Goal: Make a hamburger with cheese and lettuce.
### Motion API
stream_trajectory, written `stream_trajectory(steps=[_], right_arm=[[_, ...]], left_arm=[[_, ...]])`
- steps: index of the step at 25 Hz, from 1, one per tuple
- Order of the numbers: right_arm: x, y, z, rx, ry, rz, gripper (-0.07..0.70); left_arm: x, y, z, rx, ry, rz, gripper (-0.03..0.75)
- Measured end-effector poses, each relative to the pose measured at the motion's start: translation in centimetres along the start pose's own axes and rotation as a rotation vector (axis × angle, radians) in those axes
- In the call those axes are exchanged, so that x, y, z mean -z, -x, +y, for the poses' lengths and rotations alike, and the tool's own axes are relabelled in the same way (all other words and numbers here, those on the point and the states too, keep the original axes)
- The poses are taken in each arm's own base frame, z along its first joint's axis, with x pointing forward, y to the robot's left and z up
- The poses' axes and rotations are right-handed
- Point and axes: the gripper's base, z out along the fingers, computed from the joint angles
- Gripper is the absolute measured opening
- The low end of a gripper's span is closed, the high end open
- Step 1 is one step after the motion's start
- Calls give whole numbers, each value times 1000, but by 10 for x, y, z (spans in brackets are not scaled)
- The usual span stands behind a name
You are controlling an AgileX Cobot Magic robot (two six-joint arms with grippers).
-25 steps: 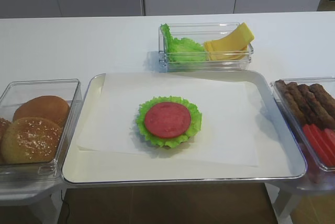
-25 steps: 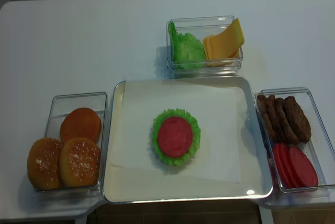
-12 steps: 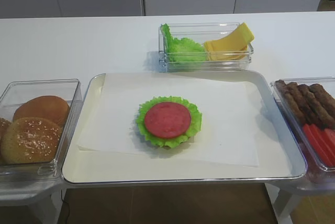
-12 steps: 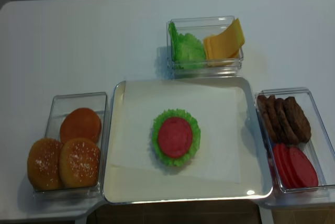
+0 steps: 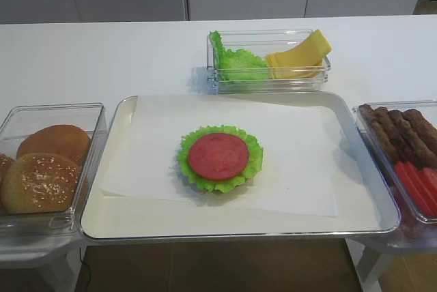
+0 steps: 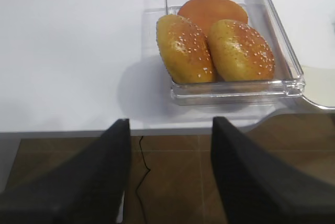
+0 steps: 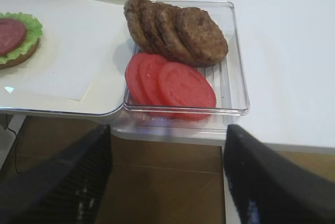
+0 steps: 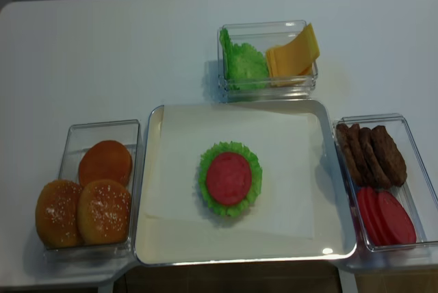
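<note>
While both arms hang low off the table edge | right gripper (image 7: 167, 182) jaws released | left gripper (image 6: 170, 174) jaws released

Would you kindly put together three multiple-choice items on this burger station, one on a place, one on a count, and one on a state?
1. Where does the cheese lie?
A. In the clear box behind the tray, beside the lettuce
B. On the tray's paper
C. In the box with the buns

2. How many buns are in the left-hand box?
A. One
B. Three
C. Five

3. What lies on top of the hamburger now?
A. A yellow cheese slice
B. A sesame bun lid
C. A red round slice

Answers:
1. A: the yellow slices share the back container with the lettuce, beyond the tray.
2. B: the buns show as two sesame tops and one plain one in the left wrist view.
3. C: the red slice sits uncovered on the green leaf.
</note>
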Motion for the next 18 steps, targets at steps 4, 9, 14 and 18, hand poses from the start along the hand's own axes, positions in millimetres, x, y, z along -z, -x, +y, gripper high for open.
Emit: stream_trajectory(steps=[4,9,14,18], right_arm=[[0,0,0,4,0,-1,502],[0,0,0,4,0,-1,502],[0,0,0,4,0,-4,502],[0,0,0,3,3,-5,502]], left_arm=[[0,0,0,0,0,0,370],[0,0,0,0,0,0,369],[0,0,0,0,0,0,369],[0,0,0,0,0,-2,369]])
